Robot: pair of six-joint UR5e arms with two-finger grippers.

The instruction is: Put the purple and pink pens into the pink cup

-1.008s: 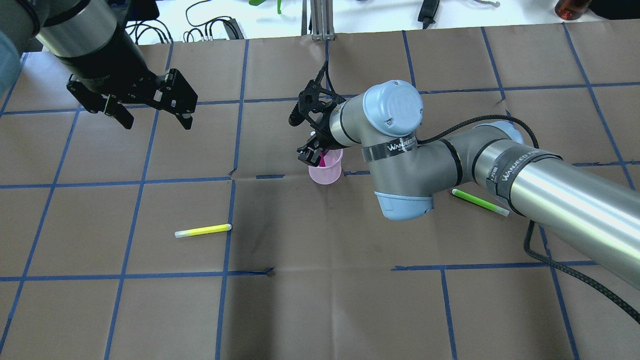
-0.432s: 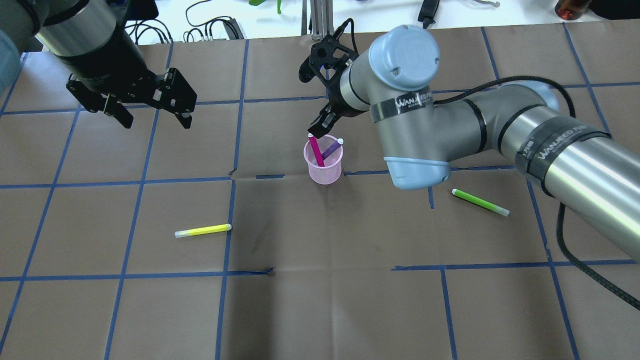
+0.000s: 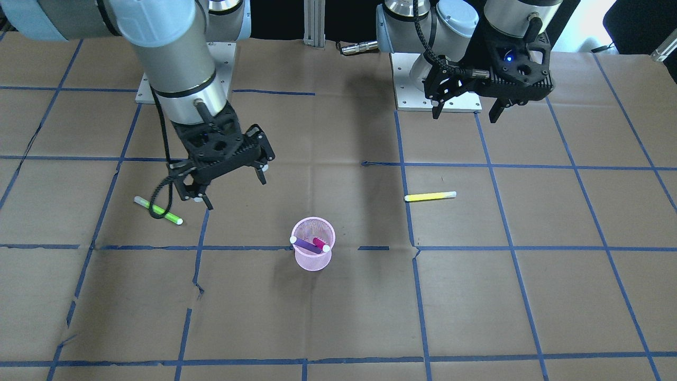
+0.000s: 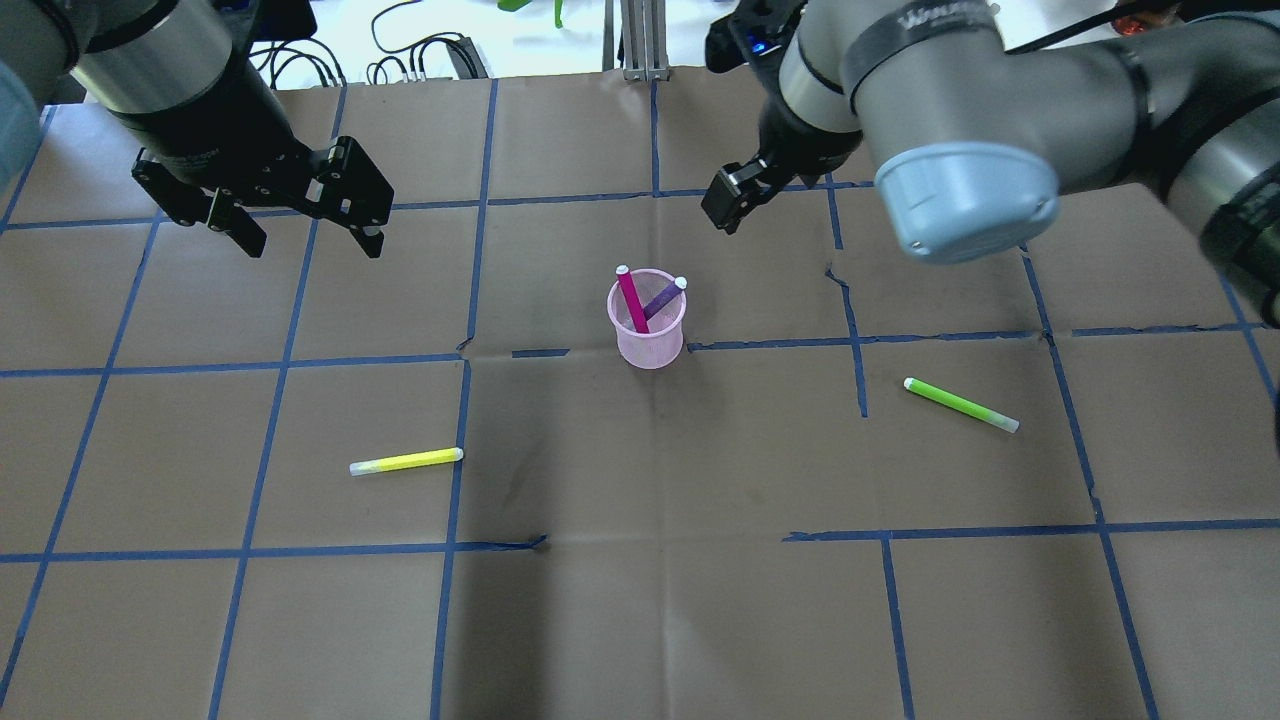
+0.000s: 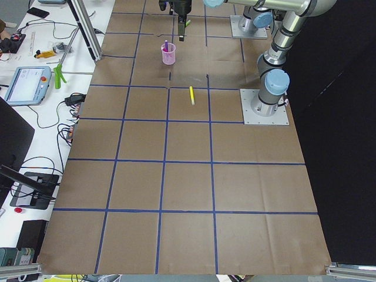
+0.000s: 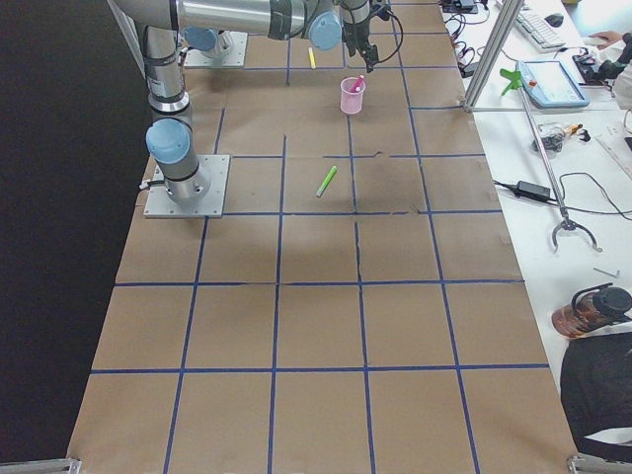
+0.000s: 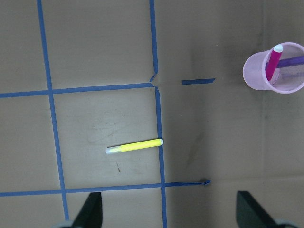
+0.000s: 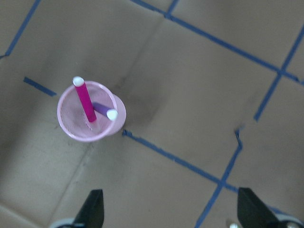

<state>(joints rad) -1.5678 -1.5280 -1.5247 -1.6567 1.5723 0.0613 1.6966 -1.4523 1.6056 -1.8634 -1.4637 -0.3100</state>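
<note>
The pink mesh cup [image 4: 647, 335] stands upright near the table's middle. The pink pen [image 4: 631, 300] and the purple pen [image 4: 663, 298] both stand in it, leaning crossed, white caps up. The cup also shows in the front view [image 3: 313, 256] and in the right wrist view [image 8: 71, 124], with both pens inside. My right gripper [image 3: 235, 193] is open and empty, raised above the table and off to the cup's side. My left gripper [image 4: 313, 245] is open and empty, hovering far from the cup at the back left.
A yellow pen [image 4: 406, 461] lies flat on the brown paper, left of the cup. A green pen [image 4: 960, 404] lies to the cup's right. Cables and tools lie beyond the table's far edge.
My right gripper has lifted off the cup and drawn away to the back right, open. The pink pen stays in the cup beside the purple one. The left arm has not moved.
</note>
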